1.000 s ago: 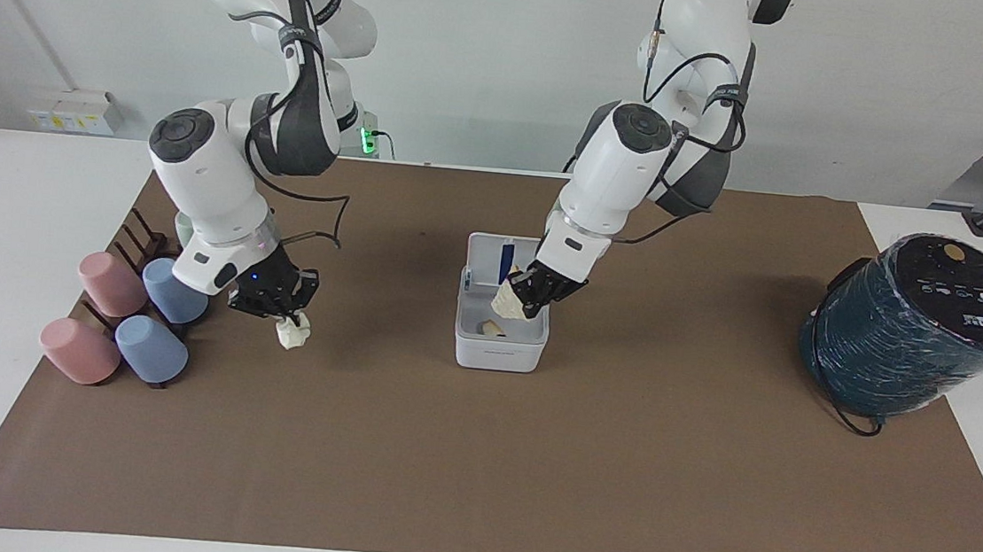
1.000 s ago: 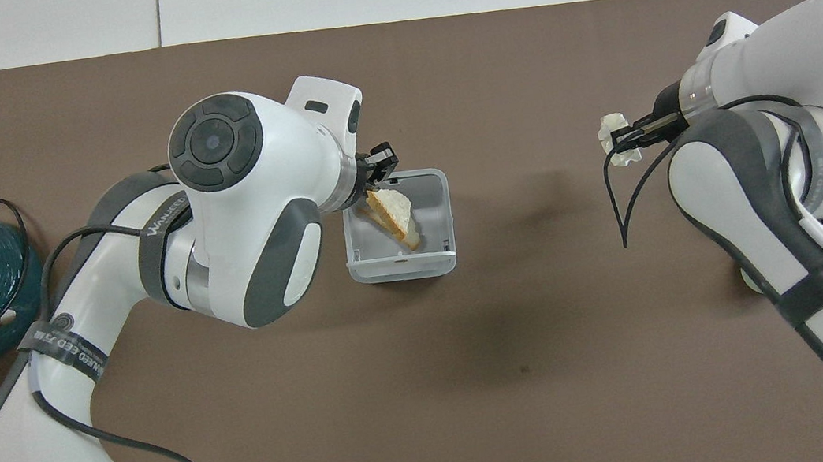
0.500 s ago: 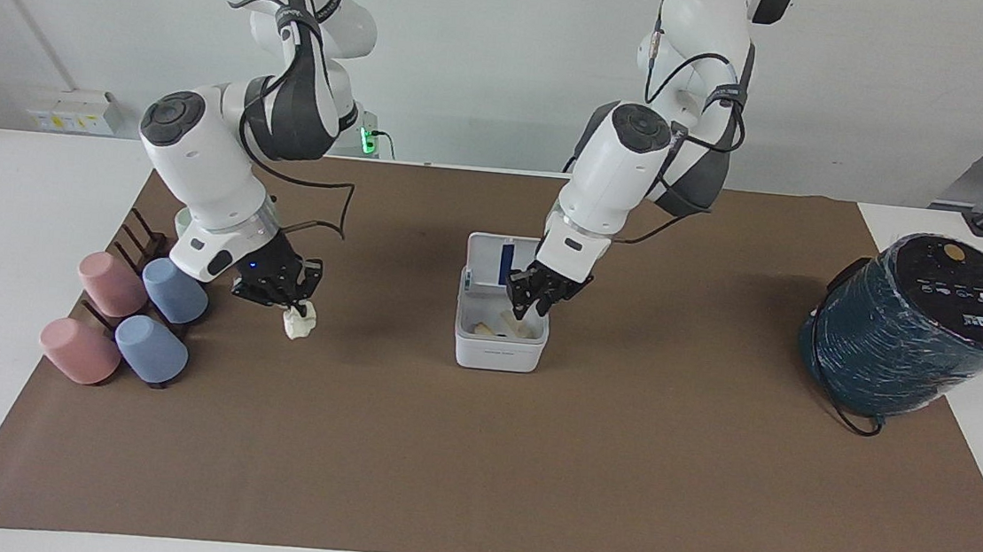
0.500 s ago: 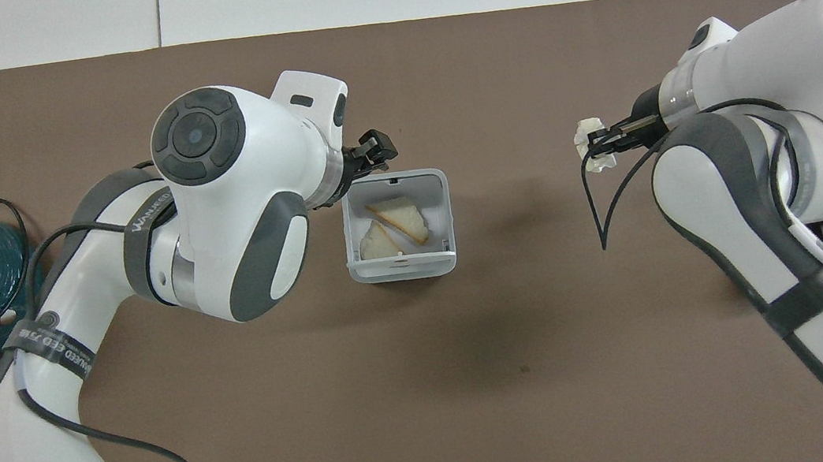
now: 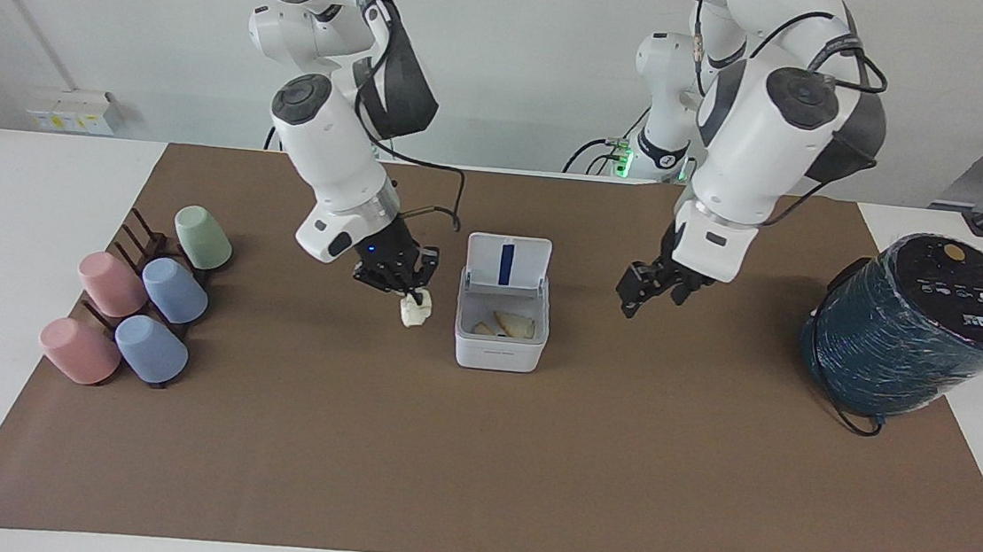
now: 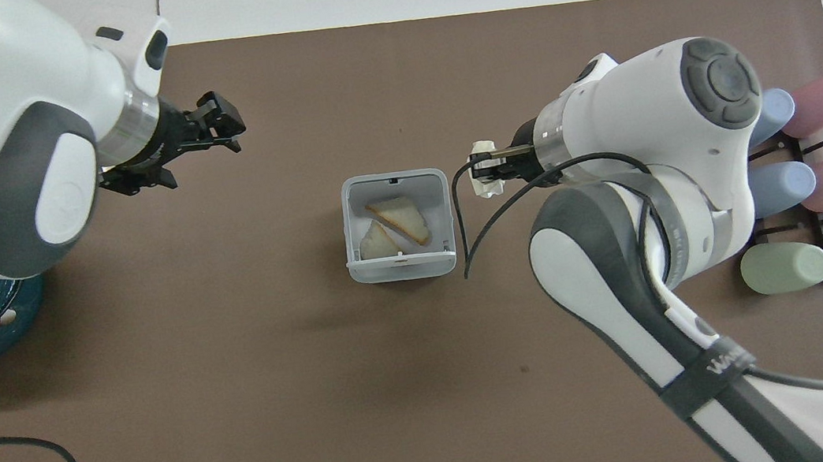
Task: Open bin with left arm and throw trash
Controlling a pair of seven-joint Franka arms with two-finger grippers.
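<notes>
The white bin point(image 5: 499, 341) stands mid-mat, lid up, holding two triangular scraps point(image 6: 396, 221), with the right gripper point(image 5: 413, 291) clenched on a lumpy wad point(image 5: 414, 309) just beside it and the left gripper point(image 5: 648, 291) spread, empty, over bare mat.

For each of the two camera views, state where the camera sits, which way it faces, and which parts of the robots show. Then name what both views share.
Facing view: high across the table, looking at the robots; both arms show from shoulder down, right end effector holding a wad, left end effector over the mat.
Overhead view: above the robots' end, looking steeply down; the right forearm enters from the bottom right, the left arm from the left edge.
Shared: the open bin with two scraps inside, both end effectors, the cups, mirrored side to side.
</notes>
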